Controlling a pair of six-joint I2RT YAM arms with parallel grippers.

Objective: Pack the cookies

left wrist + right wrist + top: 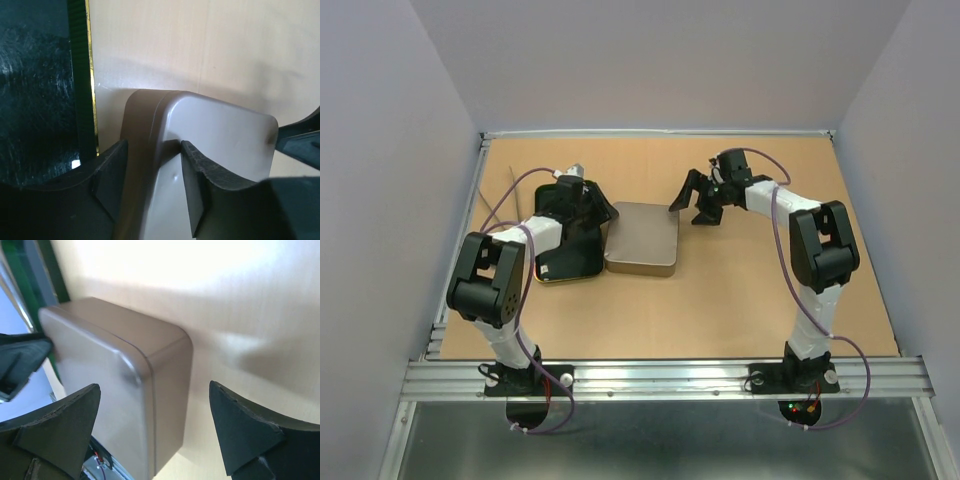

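Tin (642, 238) lid shut, contents hidden; L hand (152, 167) straddles its edge.

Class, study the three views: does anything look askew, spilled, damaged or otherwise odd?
Nothing looks spilled or damaged. The tan tin lies flat with no dent showing, right beside the black gold-rimmed tray. The one oddity for a packing job is that no cookies show in any view.

Bright overhead glare on the table (200, 270), blurred near fingers (60, 425), soft shadows
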